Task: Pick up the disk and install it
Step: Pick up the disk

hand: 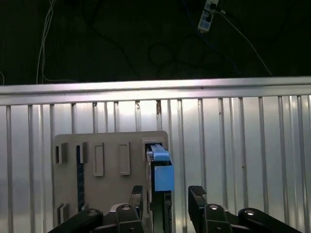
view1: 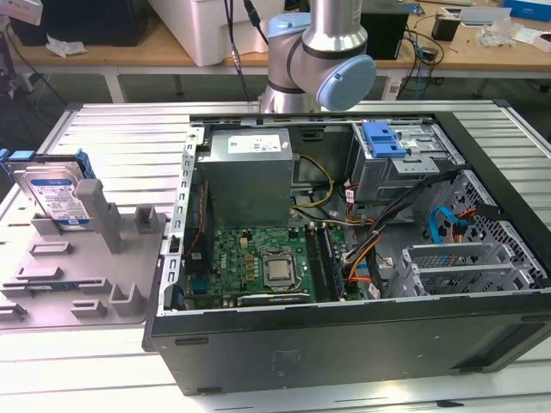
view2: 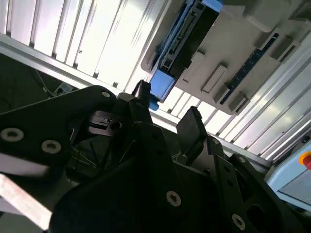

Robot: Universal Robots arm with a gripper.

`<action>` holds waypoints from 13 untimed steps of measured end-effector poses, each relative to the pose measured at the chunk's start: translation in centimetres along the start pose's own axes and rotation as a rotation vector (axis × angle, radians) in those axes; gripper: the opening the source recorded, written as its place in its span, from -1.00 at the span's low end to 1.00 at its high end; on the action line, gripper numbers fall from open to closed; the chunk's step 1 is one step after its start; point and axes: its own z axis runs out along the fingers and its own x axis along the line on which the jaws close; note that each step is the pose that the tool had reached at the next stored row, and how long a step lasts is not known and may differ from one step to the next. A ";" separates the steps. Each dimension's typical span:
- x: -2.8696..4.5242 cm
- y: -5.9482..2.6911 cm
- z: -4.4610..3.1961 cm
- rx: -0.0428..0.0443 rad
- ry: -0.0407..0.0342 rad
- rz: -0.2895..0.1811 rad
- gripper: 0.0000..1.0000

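The disk (view1: 53, 196), a silver drive with a white and blue label in a blue carrier, stands on edge in a grey fixture (view1: 86, 275) at the exterior view's left. Both wrist views see it edge-on, the disk (hand: 160, 167) with its blue carrier end towards the camera, and the disk (view2: 187, 34) resting in the fixture (view2: 233, 48). My gripper (hand: 167, 195) is open, with nothing between its black fingers (hand: 197, 196). It hangs well away from the disk, its gap roughly in line with the disk's edge. The same open gripper (view2: 167, 109) appears in the second wrist view.
An open computer case (view1: 344, 344) lies at the exterior view's middle and right, with a motherboard, cables and a drive bay bearing a blue plastic part (view1: 385, 140). The arm (view1: 323, 52) rises behind the case. Everything rests on a ribbed metal table (view1: 112, 129).
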 end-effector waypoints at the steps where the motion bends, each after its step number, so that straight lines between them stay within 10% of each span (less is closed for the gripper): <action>1: 0.00 0.00 0.00 0.0000 0.0001 -0.003 0.00; 13: -0.03 -0.01 0.13 0.0000 0.0020 -0.003 0.00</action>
